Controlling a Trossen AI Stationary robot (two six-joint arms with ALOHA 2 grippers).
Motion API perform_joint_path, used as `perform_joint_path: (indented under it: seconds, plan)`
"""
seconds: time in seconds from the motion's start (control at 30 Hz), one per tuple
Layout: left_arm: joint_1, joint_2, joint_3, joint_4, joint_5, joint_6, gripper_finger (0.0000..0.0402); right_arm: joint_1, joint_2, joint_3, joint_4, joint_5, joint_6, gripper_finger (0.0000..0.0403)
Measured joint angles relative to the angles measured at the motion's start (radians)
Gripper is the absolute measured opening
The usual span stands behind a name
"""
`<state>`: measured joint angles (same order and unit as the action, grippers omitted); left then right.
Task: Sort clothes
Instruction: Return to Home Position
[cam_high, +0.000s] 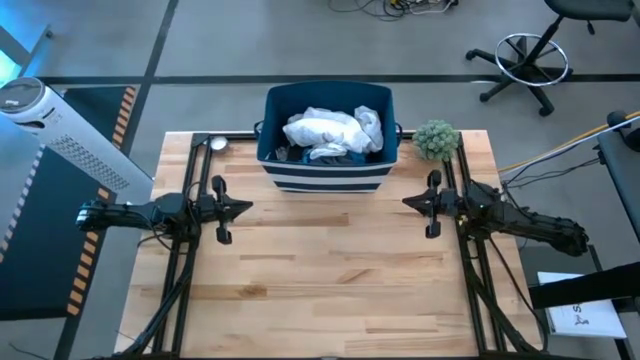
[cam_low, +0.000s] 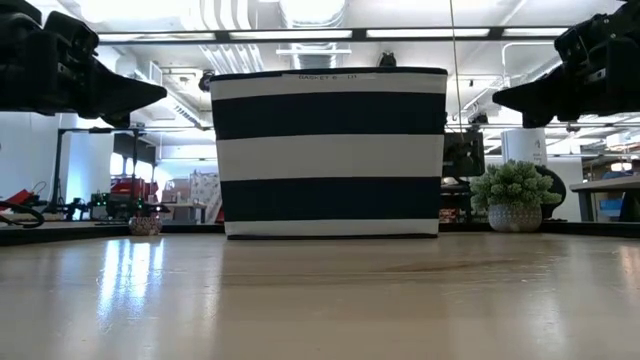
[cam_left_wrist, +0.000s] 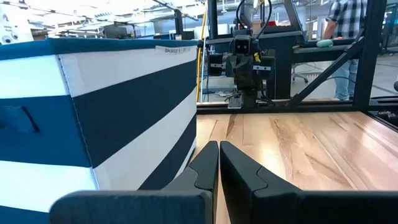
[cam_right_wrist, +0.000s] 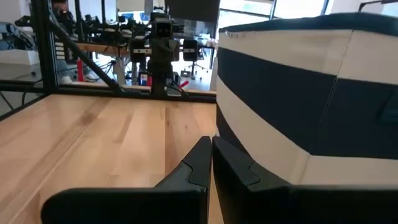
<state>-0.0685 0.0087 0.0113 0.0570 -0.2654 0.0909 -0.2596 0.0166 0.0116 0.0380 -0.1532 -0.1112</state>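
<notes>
One small white label (cam_low: 327, 76) sits on the top rim of the striped fabric bin (cam_high: 325, 180). It begins with the word "BASKET", and the signs after it are too small to read. One sheet of paper (cam_high: 580, 318) with dark print lies past the table's right edge, and it is also not readable.

At the far left, one white tower fan (cam_high: 55, 125) stands on the floor beside the wooden table (cam_high: 320, 280). The left gripper (cam_high: 246, 208) hovers over the left part of the table. Its two fingers are pressed together with nothing between them.

At the middle of the back edge stands the one bin, navy with white stripes. The clothes (cam_high: 325, 132) lie inside it, a crumpled white heap on top and some darker cloth under it. I cannot count the pieces. One small green plant (cam_high: 436, 139) stands just beside the bin's right side.

The right gripper (cam_high: 408, 203) hovers over the right part of the table, its fingers likewise pressed together and empty. One black office chair (cam_high: 525, 60) stands on the floor behind. In the left wrist view one person (cam_left_wrist: 341, 43) stands in the room beyond the table.
</notes>
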Motion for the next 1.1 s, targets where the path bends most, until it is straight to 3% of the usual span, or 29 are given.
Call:
perform_joint_path:
  seconds: [1.1]
  plan:
    - [0.000, 0.097, 0.000, 0.012, 0.002, 0.001, 0.0020, 0.000, 0.013, -0.001, -0.003, -0.002, -0.003, 0.0000]
